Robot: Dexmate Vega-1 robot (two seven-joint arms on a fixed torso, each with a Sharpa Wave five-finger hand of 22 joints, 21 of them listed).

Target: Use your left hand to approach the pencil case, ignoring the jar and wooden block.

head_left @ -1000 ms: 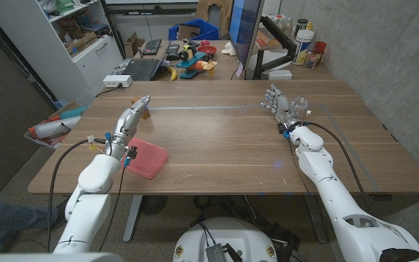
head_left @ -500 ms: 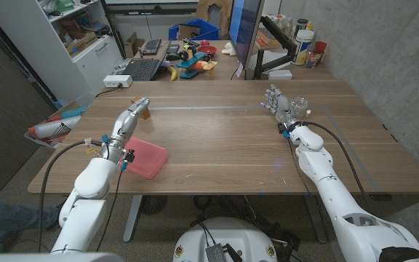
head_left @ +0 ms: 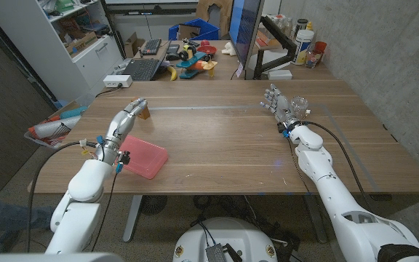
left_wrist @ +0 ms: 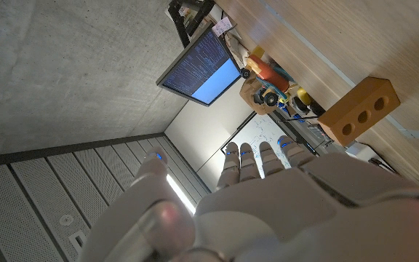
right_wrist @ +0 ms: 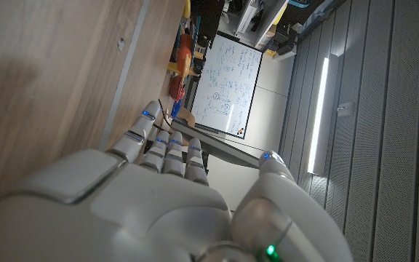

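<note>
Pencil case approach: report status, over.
Left hand open, empty, beside wooden block. Pink pencil case untouched, nearer the table edge. Right hand open by jar.

The pencil case (head_left: 145,158) is partly covered at its 9 o'clock edge by the left hand's (head_left: 122,125) wrist. The jar (head_left: 299,106) is just to the right of the right hand (head_left: 278,102).

We see glossy white rounded arm shells, black cables looping along each forearm, and silvery-grey segmented hands, the left hand (head_left: 124,118) and right hand (head_left: 276,101), with small blue lights at the fingertips (left_wrist: 247,149).
</note>
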